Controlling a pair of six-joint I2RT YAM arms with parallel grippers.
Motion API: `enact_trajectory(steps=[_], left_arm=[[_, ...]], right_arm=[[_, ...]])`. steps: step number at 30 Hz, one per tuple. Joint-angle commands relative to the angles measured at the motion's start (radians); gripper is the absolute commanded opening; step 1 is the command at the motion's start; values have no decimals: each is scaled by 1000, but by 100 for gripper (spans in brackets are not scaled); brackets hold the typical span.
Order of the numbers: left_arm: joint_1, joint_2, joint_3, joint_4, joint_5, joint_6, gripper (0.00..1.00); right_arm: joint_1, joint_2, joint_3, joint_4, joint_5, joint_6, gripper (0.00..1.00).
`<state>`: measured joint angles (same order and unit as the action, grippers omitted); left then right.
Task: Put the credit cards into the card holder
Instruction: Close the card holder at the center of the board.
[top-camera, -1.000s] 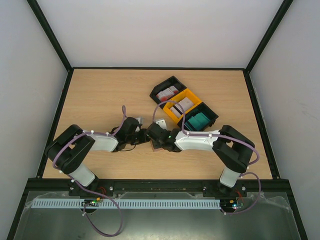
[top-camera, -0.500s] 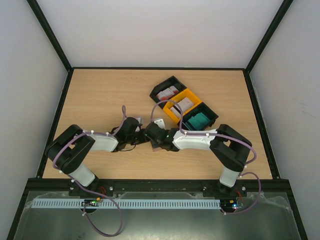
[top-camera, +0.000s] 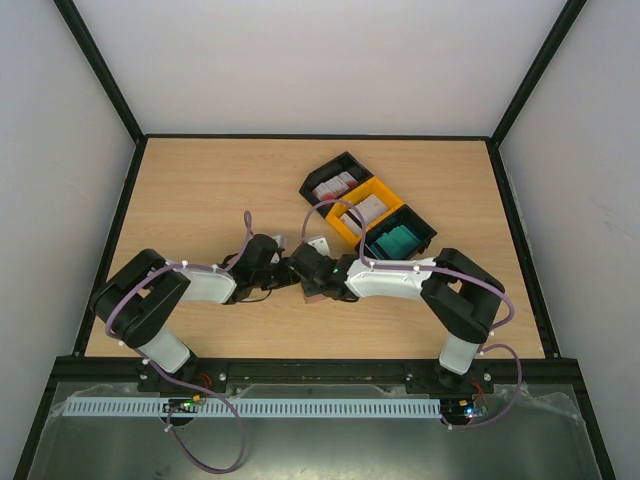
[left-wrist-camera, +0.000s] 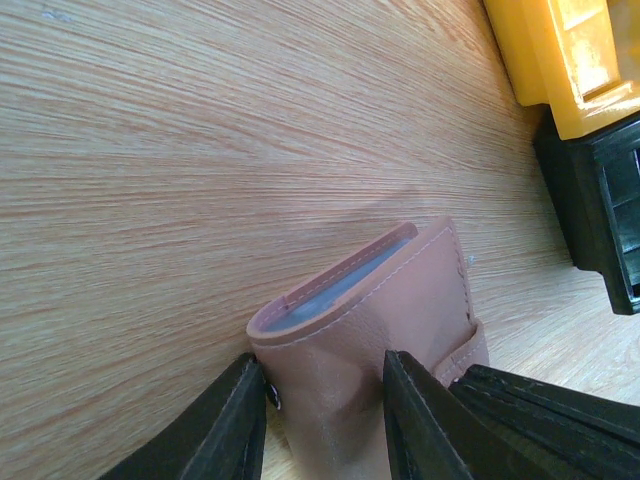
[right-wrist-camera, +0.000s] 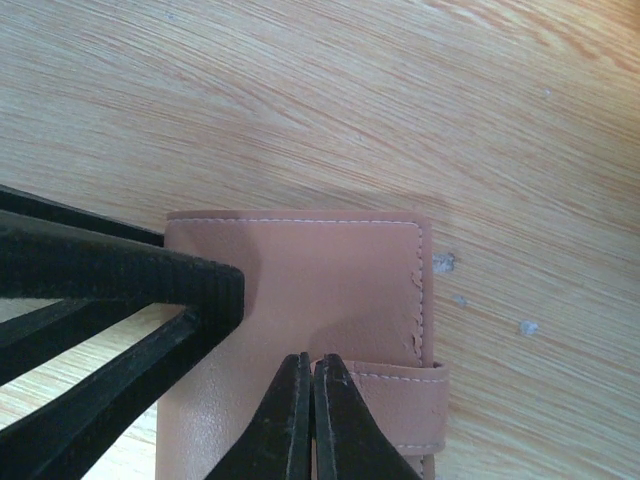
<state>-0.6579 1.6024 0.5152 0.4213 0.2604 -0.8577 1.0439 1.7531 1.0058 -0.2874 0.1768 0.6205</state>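
Pinkish-brown card holder (left-wrist-camera: 370, 300) clamped between left gripper (left-wrist-camera: 322, 370) fingers, right gripper (right-wrist-camera: 305, 365) squeezed closed (tips touching) on top of it, trays (top-camera: 368, 216) just far-right.

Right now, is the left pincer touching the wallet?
Touching. In the left wrist view the left pincer has both fingers pressed against the card holder, no gap.

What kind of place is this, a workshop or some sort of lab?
Most likely a robotics lab test cell: plain white walls box in a wooden table, and the left arm and right arm are bolted at its near edge.
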Motion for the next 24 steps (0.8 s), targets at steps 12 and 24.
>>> enact_trajectory(steps=[12,24], left_arm=[[-6,23,-35,-86,-4,2,36],[-25,-49,-85,-62,6,-44,44]], right_arm=[[-4,-62,-68,-11,-43,81,2],[-12,-143,-199,121,-56,139,2]])
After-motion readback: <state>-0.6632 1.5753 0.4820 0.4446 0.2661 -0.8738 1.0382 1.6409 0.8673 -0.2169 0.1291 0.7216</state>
